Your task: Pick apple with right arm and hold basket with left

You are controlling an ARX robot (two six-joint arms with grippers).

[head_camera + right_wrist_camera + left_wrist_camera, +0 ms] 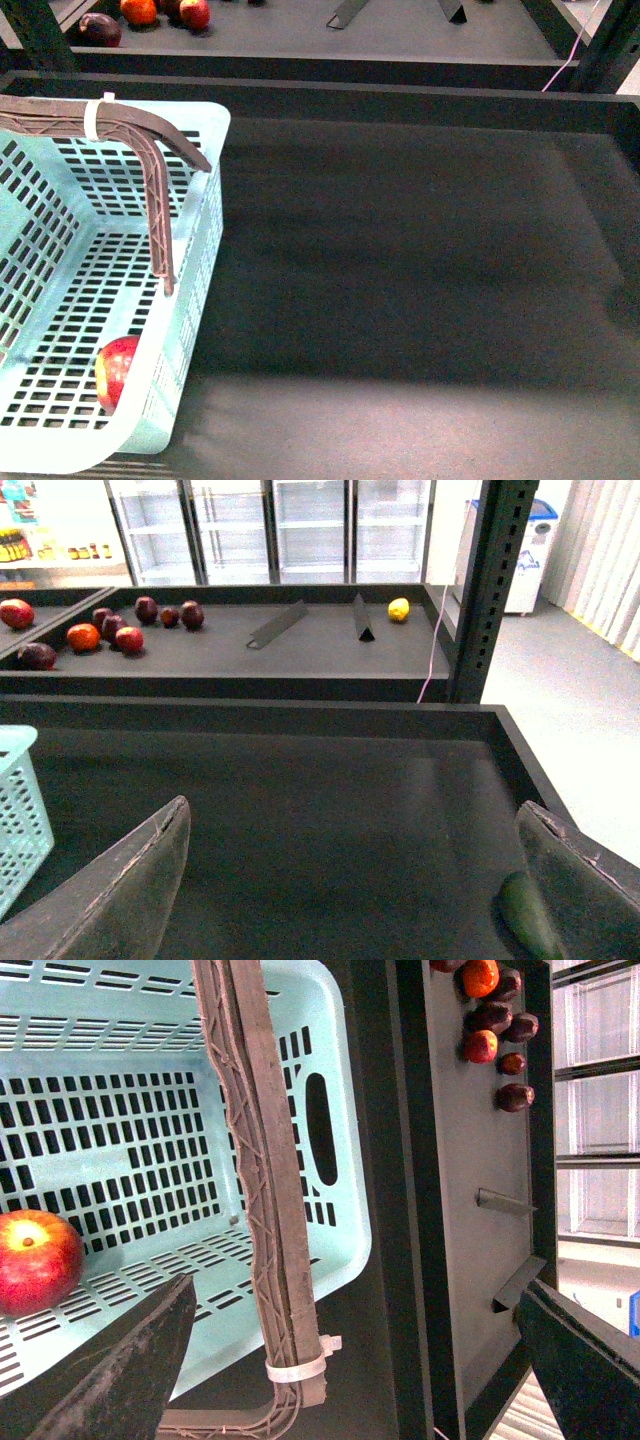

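From the front view I see the basket [130, 300] sitting at the left side of the dark tray [420, 300]. The apple [117, 371] lies inside it, on the basket floor, close to the near wall. I think it rests there because the basket is the place it was meant to go. Neither arm shows here. The brown handle [150, 170] leans up over the rim.

From the left wrist view I look down into the basket [150, 1130]. The left gripper [350, 1360] is wide apart, with its two dark fingers [120, 1360] on either side of the handle [270, 1210], and I do not see them pinching it. So I judge the basket is not held right now. This view shows most of the apple [35, 1260] with its stem dip, which the front view half hides.

From the right wrist view the right gripper [350, 880] is spread wide too, with nothing in it, above the bare tray [330, 800]. Only here do I see a green thing [530, 915] near one finger and a yellow lemon [399, 609] on the far shelf.
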